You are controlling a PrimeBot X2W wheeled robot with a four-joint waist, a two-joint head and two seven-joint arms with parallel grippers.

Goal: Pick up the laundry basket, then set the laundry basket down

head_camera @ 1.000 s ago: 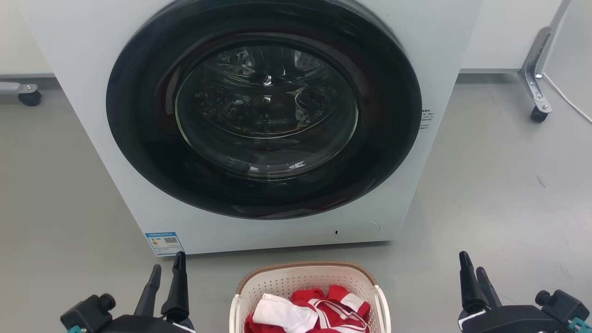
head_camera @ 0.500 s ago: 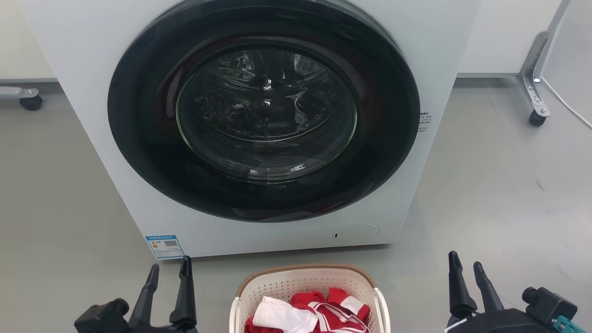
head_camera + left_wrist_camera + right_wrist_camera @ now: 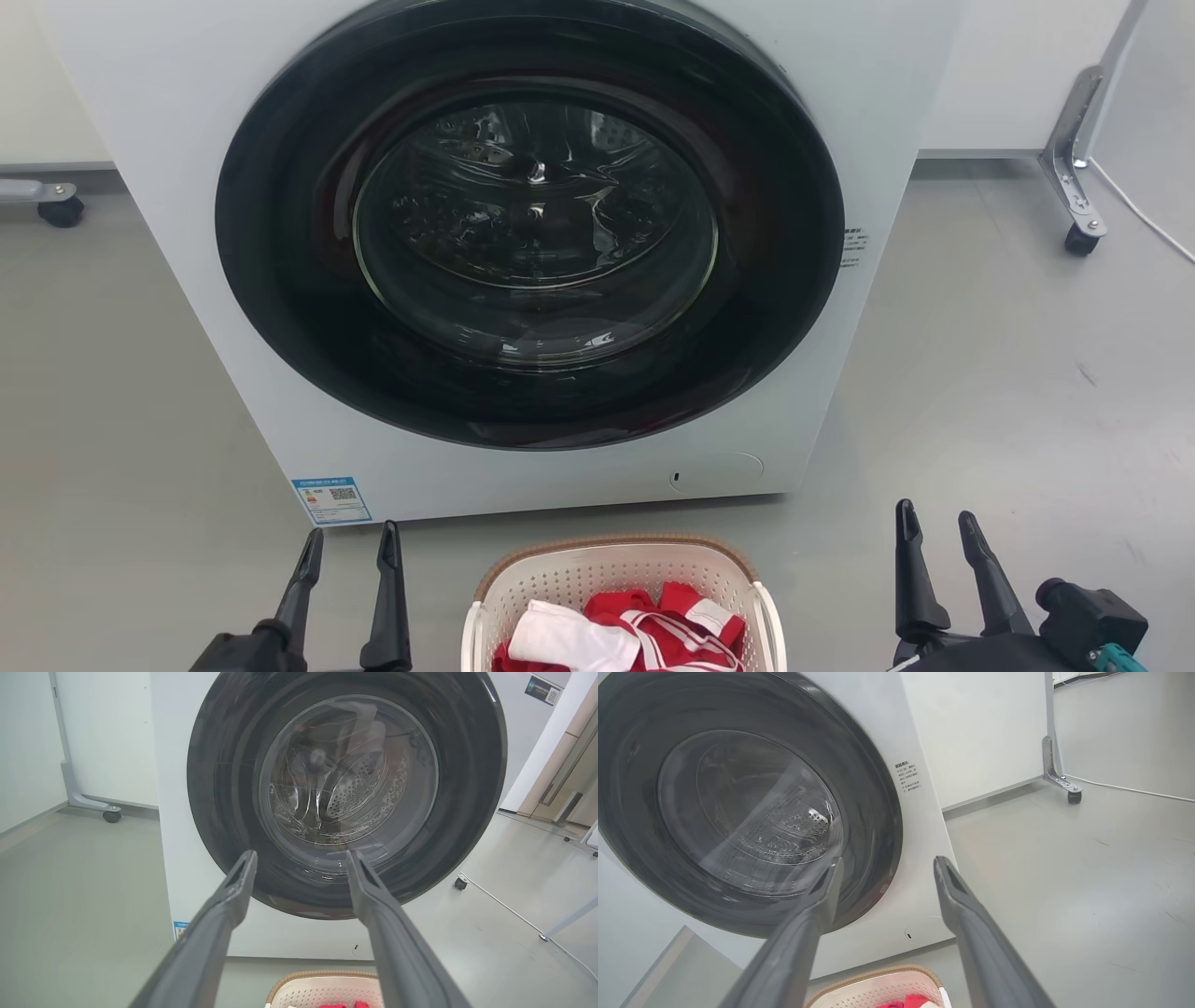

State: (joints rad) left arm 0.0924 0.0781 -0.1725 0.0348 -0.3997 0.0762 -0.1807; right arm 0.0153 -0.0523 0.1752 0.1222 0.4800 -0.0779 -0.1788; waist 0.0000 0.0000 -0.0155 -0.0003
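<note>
Either side of the laundry basket (image 3: 597,571), left claw (image 3: 350,532) and right claw (image 3: 935,513), both about level, spread apart, empty.

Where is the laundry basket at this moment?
The laundry basket sits on the floor at the bottom centre of the head view, just in front of the washing machine, between the left gripper and the right gripper, touching neither.

One washer (image 3: 187,187) with one round door (image 3: 532,224) and one blue label (image 3: 330,499) fills the upper centre. One basket (image 3: 616,541), bottom centre, holds one white cloth (image 3: 569,639) and red cloth (image 3: 686,635), pieces uncountable. Two two-fingered grippers: left gripper (image 3: 352,532), right gripper (image 3: 934,512). Two casters: one caster (image 3: 62,212) upper left, another caster (image 3: 1080,241) upper right. One cable (image 3: 1144,215).
</note>
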